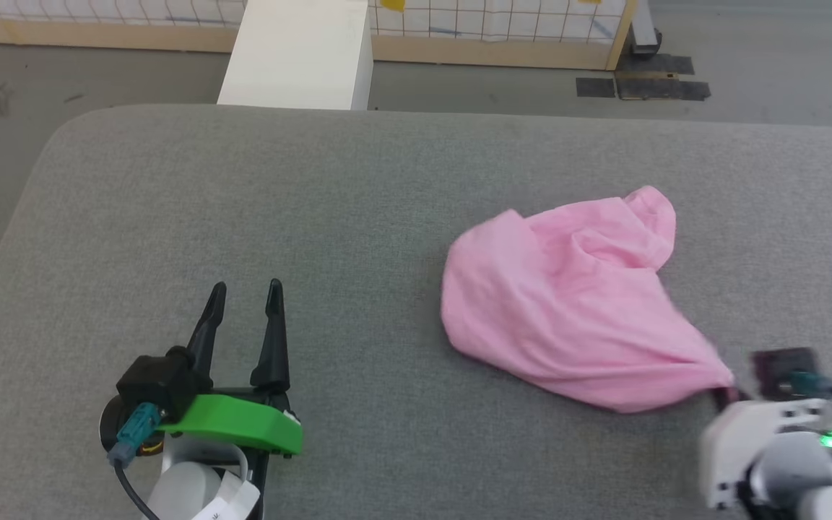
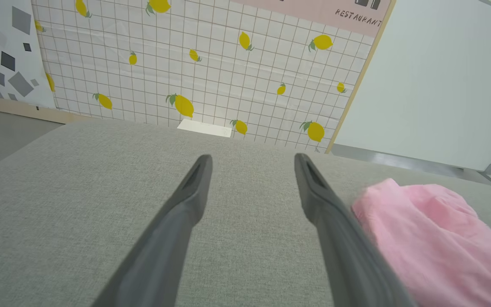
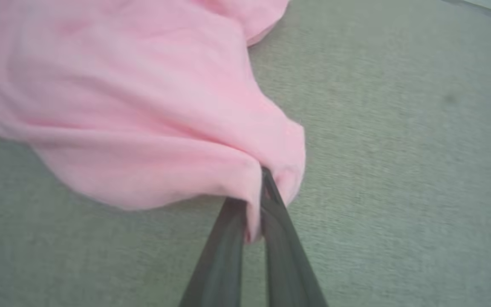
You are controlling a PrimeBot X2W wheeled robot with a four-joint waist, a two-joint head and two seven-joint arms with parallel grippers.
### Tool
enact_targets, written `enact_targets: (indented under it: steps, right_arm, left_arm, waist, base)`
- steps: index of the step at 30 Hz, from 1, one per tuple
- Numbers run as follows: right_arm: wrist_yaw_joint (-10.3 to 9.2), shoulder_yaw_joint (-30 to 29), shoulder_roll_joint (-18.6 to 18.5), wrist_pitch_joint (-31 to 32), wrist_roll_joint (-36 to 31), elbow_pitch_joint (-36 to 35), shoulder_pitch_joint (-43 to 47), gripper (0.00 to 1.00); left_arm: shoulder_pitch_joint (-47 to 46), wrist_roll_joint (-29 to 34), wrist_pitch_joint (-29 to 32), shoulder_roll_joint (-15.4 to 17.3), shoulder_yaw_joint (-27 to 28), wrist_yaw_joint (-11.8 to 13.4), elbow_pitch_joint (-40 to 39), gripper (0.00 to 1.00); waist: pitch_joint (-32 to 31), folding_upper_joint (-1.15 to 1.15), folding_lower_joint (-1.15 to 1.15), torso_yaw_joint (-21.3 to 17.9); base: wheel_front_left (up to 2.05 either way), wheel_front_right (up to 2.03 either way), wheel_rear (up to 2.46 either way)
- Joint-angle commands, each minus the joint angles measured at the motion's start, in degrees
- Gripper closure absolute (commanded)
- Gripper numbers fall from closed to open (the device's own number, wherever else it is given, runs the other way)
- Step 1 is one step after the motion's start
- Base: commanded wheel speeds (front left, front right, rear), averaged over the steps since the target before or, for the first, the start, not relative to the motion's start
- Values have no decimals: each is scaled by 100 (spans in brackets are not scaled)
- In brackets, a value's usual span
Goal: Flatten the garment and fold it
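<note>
Presently: pink garment [image 1: 568, 310] lies bunched on gray upholstered surface [image 1: 243, 188], toward the robot's right. Right gripper [image 3: 259, 187] pinched tight on its near corner, cloth drawn to a point there. Left gripper [image 1: 246, 285] spread wide, empty, well apart on garment's left.

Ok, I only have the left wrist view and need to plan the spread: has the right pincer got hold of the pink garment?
Observer: Yes, the right pincer is shut on a bunched edge of the garment, at the end nearest the robot's right side.
Operator: Is the cloth flat?
Observer: No, it lies in a rumpled heap, drawn to a point at the grip.
Operator: How does my left pincer stand to it?
Observer: The left pincer is open, well apart from it, over bare grey cushion to its left.
</note>
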State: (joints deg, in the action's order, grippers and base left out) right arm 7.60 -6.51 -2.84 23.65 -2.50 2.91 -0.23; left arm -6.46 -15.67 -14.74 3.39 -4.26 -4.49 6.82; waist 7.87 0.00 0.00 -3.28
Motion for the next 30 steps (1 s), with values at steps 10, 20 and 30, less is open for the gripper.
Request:
enact_targets:
  steps: [10, 20, 30]
  right_arm:
    - [-11, -1239, -5, -616, 188, 110, 38, 0]
    - [-11, -804, -4, -2457, 717, -618, 65, 0]
    - [-11, -185, -4, -2683, 821, -365, -40, 0]
  left_arm:
    - [71, 47, -26, -45, -55, -120, 208, 0]
    - [17, -127, -26, -49, -610, -230, 396, 0]
    - [-723, -1374, 606, -50, -2559, -207, 1170, 0]
  waist:
    - [-204, 0, 0, -276]
    - [-315, 0, 0, -399]
    - [-198, 0, 0, -490]
  base:
    - [0, 0, 0]
    - [0, 0, 0]
    - [0, 0, 0]
